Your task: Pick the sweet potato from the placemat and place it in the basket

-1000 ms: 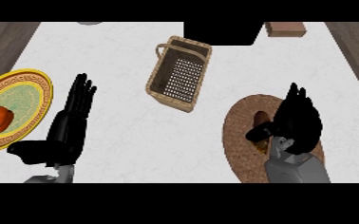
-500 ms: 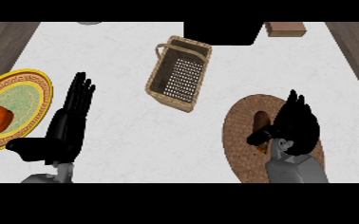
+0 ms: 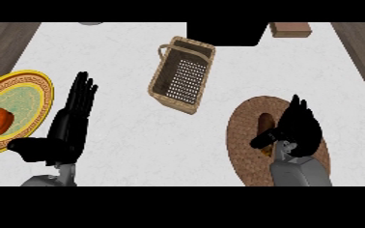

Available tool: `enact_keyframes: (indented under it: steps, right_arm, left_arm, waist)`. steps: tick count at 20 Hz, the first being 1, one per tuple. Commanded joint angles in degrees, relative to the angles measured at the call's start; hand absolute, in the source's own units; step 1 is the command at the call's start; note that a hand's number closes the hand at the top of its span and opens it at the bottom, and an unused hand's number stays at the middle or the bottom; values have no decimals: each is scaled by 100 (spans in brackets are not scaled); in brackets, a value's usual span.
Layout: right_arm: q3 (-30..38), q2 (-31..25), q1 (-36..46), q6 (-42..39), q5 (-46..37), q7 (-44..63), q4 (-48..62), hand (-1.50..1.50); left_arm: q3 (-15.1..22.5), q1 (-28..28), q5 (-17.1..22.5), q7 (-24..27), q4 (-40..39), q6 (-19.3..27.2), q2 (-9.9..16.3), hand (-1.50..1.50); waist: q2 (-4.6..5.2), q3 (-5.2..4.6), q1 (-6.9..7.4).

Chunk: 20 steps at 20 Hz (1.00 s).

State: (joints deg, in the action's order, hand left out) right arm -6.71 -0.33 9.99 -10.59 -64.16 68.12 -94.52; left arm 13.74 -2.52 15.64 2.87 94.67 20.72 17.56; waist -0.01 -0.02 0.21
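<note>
The sweet potato point(image 3: 266, 122) lies on the brown woven placemat point(image 3: 245, 125) at the lower right, orange-brown and only partly showing. My right hand point(image 3: 298, 125) hovers over the mat just right of it, fingers straight and pointing away from me. Its thumb reaches left across the potato's near end and hides that part. The wicker basket point(image 3: 182, 75) stands empty near the middle of the counter, up and left of the mat. My left hand point(image 3: 68, 121) rests open at the lower left, fingers up.
A yellow-rimmed plate point(image 3: 28, 94) at the left edge carries a red-orange item point(image 3: 4, 120). At the back there is a black box point(image 3: 222, 34) behind the basket and a brown block point(image 3: 290, 29) to its right.
My right hand has barely moved over the placemat, its thumb still across the sweet potato's near end. The left hand and basket have not moved.
</note>
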Motion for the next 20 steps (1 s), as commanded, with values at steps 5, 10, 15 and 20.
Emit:
enact_keyframes:
  steps: [5, 10, 15, 20]
  right_arm:
    - [-106, 31, 20, 134, 61, 1027, 302, -150]
    - [37, 31, 269, 229, 105, 984, 540, -150]
    - [302, 31, 91, 412, 84, 655, 572, -150]
    - [66, -131, -410, 25, 87, -200, 831, 150]
  left_arm:
    - [135, 23, -314, 11, -12, 210, -349, 0]
    - [-209, -75, -132, 75, -145, -145, -212, 0]
    - [-145, 179, -264, -87, 179, -186, -181, 0]
    - [-421, 28, -288, -12, -80, -323, -173, 0]
  waist:
    - [2, 1, -18]
    - [8, 0, -6]
    - [1, 2, 2]
    - [3, 1, -25]
